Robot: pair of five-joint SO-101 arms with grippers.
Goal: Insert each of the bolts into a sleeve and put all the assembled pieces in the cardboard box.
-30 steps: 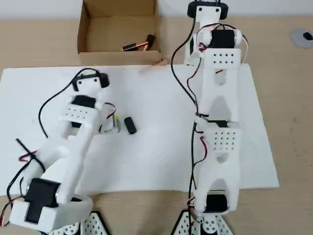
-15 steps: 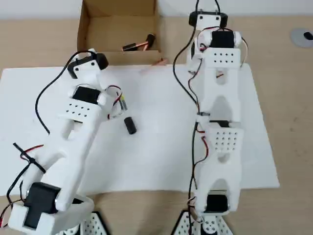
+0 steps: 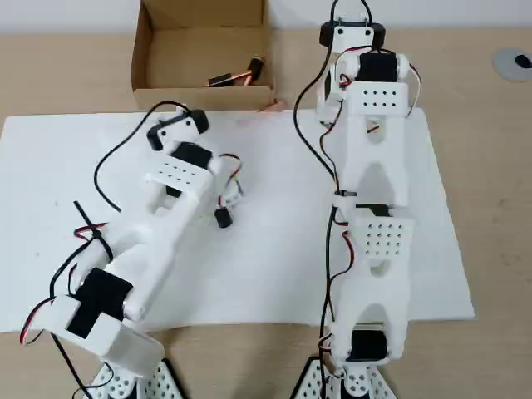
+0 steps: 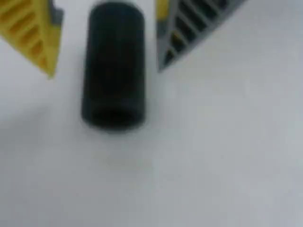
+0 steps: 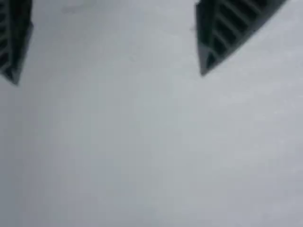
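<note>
**Sleeve (image 4: 113, 66) straddled by the left gripper (image 4: 105, 71) on the mat (image 3: 274, 274)**

The black sleeve lay on its side on the white mat, left of the mat's middle. The left arm stretched over it from the near left corner of the table (image 3: 482, 166). In the left wrist view the gripper's two fingers (image 4: 33, 33), one yellow and one grey, stood spread on either side of the sleeve. A sliver of white mat showed between each finger and the dark tube, so the sleeve was straddled, not pinched.

The right arm reached straight from the near edge of the table to the far edge of the mat, right of centre. The right gripper (image 5: 109, 75) hung with its dark fingers wide apart over white mat, with nothing between them.

The cardboard box (image 3: 199, 98) sat open-topped on the wooden table at the far left, just beside the far edge of the mat. Inside, against its near wall toward the right corner, lay assembled pieces (image 3: 237, 78), copper-coloured bolts with black sleeves on them. How many there were could not be told. Just outside the box's near right corner, at the far edge of the mat, lay one more copper-coloured bolt (image 3: 264, 108). It was too faint to say whether it carried a sleeve. A small grey disc (image 3: 511, 62) sat on the table at the far right, well apart from everything else.
</note>
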